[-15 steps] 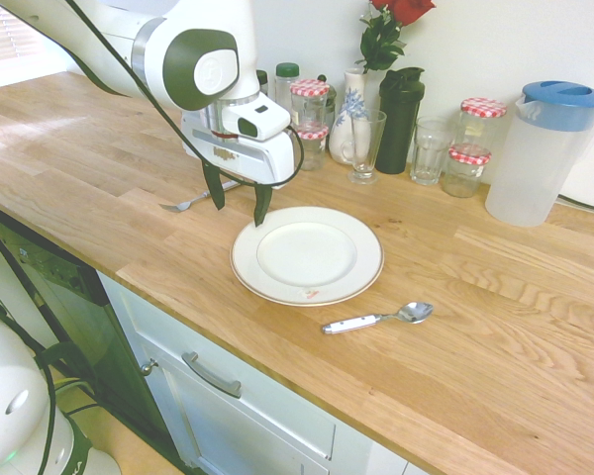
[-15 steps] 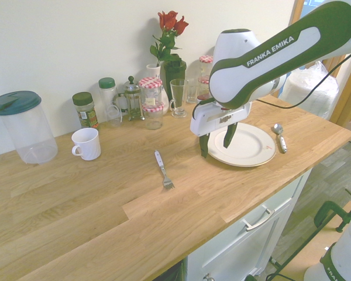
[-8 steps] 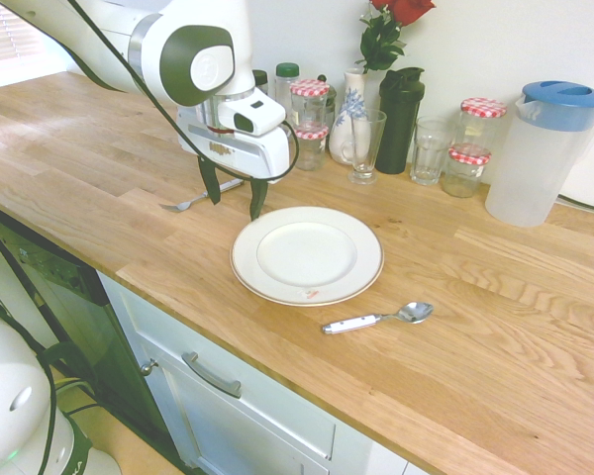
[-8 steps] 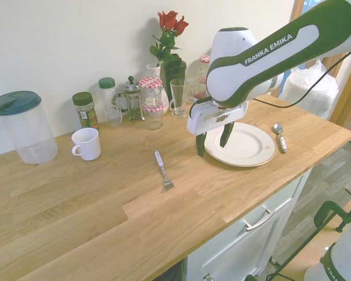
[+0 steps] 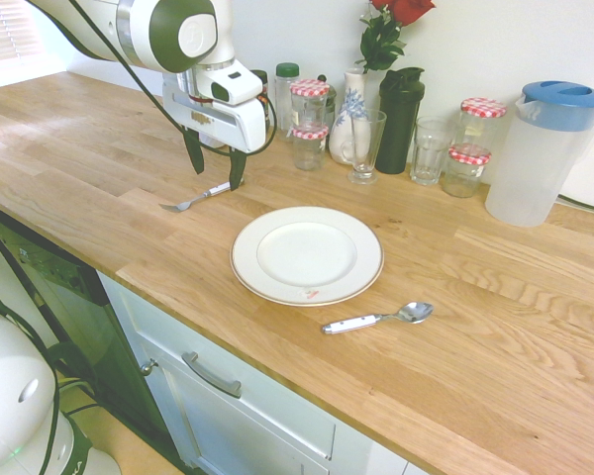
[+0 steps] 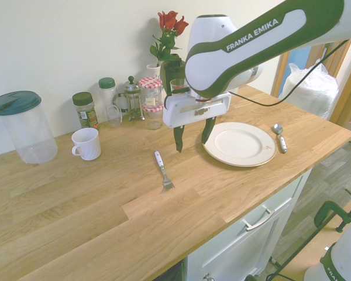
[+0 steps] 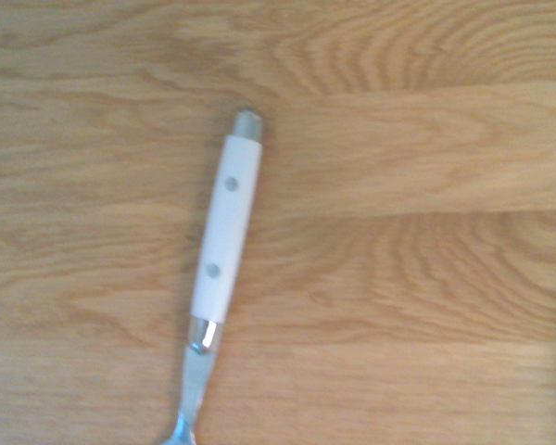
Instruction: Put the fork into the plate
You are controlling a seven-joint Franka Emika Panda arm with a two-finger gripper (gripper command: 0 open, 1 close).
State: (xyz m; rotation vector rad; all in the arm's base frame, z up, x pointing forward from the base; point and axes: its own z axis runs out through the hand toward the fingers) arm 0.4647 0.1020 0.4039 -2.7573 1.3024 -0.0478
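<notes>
Two dark fingers hang spread apart below your claw [image 5: 216, 168], and nothing sits between them. You can see the same in the second exterior view, where the claw [image 6: 192, 134] points straight down above the wooden countertop [image 5: 455, 297], clear of the surface.

Your fork [image 5: 195, 198] lies flat on the wood just under and slightly to one side of the claw, its pale handle end nearest the fingers and its tines pointing away from them toward the counter's front edge. In the second exterior view the fork [image 6: 162, 168] rests a little apart from the fingertips, on the side away from the plate. The wrist view shows the fork [image 7: 219, 269] close up: a white handle with two rivets and a metal cap, lying untouched on the grain.

Your plate [image 5: 307, 254] sits on the other side of the claw from the fork, near but apart from the fingers, with nothing on it. In the second exterior view the plate [image 6: 240, 144] lies just beyond the claw. A white-handled spoon [image 5: 376, 319] lies past the plate, well apart from the claw. Behind the claw stand jars, glasses and a vase [image 5: 351, 124] along the wall.
</notes>
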